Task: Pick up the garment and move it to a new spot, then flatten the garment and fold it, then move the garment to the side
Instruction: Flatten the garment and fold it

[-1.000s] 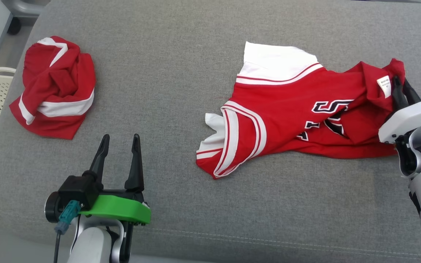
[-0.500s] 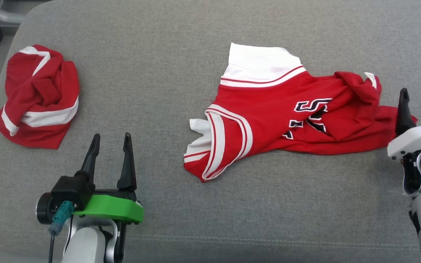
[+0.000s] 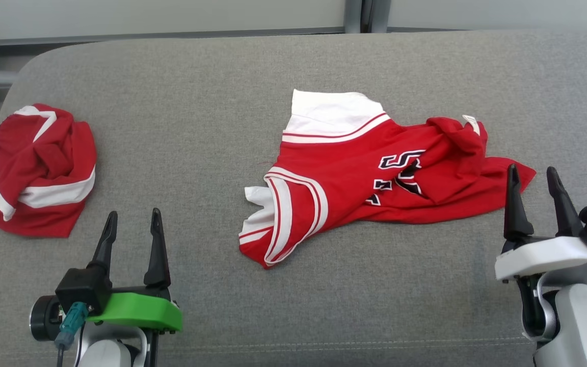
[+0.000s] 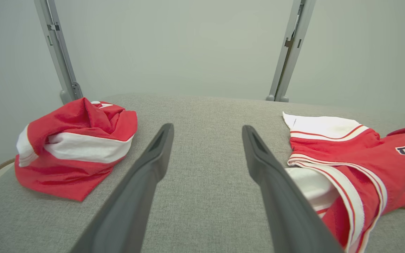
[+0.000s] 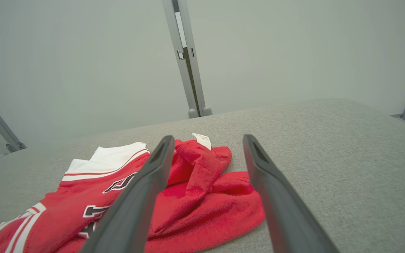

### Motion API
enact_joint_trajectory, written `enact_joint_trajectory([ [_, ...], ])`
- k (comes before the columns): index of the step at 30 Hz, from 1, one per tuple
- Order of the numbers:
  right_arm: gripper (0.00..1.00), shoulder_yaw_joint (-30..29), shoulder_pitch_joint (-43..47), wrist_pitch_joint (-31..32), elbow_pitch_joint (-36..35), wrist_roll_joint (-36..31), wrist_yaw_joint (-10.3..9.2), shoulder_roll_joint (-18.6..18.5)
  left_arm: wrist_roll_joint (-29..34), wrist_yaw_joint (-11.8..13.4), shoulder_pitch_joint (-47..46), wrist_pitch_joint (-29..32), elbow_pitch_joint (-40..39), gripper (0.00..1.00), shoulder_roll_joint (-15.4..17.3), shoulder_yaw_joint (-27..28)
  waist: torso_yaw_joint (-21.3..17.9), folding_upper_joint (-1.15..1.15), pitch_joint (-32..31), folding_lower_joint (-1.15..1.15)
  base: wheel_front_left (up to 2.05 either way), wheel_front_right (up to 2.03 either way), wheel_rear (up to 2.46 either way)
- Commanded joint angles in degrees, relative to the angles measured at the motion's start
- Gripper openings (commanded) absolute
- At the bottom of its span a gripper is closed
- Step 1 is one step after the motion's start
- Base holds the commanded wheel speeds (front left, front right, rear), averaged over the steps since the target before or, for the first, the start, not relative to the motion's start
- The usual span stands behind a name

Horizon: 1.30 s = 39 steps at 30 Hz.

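The garment [image 3: 354, 178] is a red jersey with white trim and dark lettering. It lies crumpled in the middle of the grey cushion [image 3: 196, 127], with its right hem bunched up and a white label showing. My right gripper [image 3: 532, 169] stands open just off that right hem, with nothing between its fingers. In the right wrist view the right gripper [image 5: 208, 137] frames the bunched hem of the garment [image 5: 195, 196]. My left gripper [image 3: 134, 213] is open and empty near the front left. In the left wrist view the left gripper [image 4: 207, 128] has the garment [image 4: 346, 165] to its right.
A second red and white garment [image 3: 38, 168] sits in a heap at the cushion's far left, also in the left wrist view as a heap [image 4: 76, 144]. Metal posts [image 5: 185, 59] and a pale wall stand behind the cushion. Bare cushion lies between the two garments.
My right gripper has opened and let go of the jersey's right hem, which dropped onto the cushion, then drew back. The camera has tilted, shifting the whole picture.
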Motion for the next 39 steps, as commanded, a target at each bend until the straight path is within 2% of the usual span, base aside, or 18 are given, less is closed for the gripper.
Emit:
enact_joint_trajectory([
  [1,1.0,0.7,2.7,-0.1,-2.2,-1.1,-0.02,0.6,0.6,0.4,1.3,0.0,-0.3,1.0,0.6,0.5,-1.7,0.0,-2.2,0.0,0.0,0.0,0.0],
  [7,1.0,1.9,9.3,-0.1,-7.3,-3.2,-0.02,2.3,0.8,0.5,3.3,0.0,-0.5,1.0,1.1,1.2,-2.7,0.0,-4.5,0.0,0.0,0.0,0.0],
  [18,1.0,3.0,17.3,-0.1,-11.5,-4.8,-0.02,3.8,0.8,1.5,6.2,0.0,-1.3,1.0,2.0,2.0,-4.0,0.0,-7.4,0.0,0.0,0.0,0.0],
  [39,1.0,4.3,17.7,-0.1,-11.2,-2.8,-0.02,4.0,0.8,1.7,6.4,1.3,-2.5,1.0,2.9,0.2,-3.1,0.0,-7.9,0.0,0.0,0.0,0.0],
])
